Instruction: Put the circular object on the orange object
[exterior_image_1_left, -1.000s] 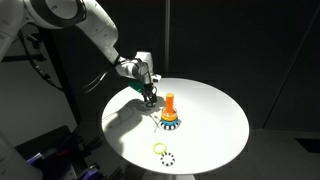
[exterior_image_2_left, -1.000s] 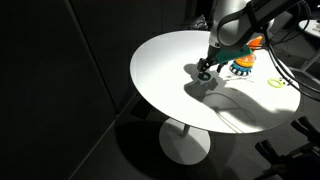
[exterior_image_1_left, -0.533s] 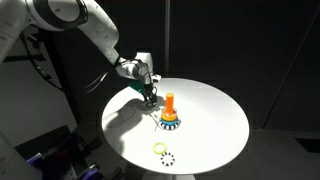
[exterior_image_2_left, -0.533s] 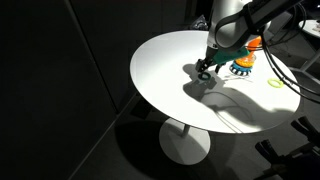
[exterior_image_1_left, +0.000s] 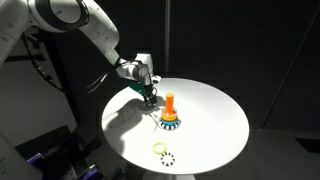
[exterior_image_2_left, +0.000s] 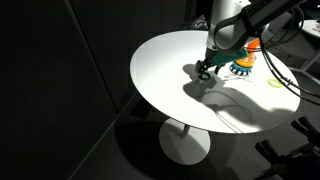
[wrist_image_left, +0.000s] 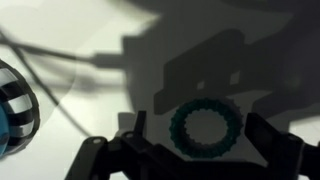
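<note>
Green ring (wrist_image_left: 176, 128) lies, seemingly, within the spread claw (wrist_image_left: 198, 126).

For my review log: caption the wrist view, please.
Open fingers flank the dark green ring lying on the white table.

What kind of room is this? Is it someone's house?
Probably a robot lab, not a home: a robot arm reaches over a round white table, a dark backdrop surrounds it, and a toy orange peg and a few rings are set out.

The ring (wrist_image_left: 205, 128) sits between the fingers of the end effector (wrist_image_left: 198, 138), beside the peg (exterior_image_1_left: 170, 104) standing on the table (exterior_image_1_left: 215, 120)
</note>
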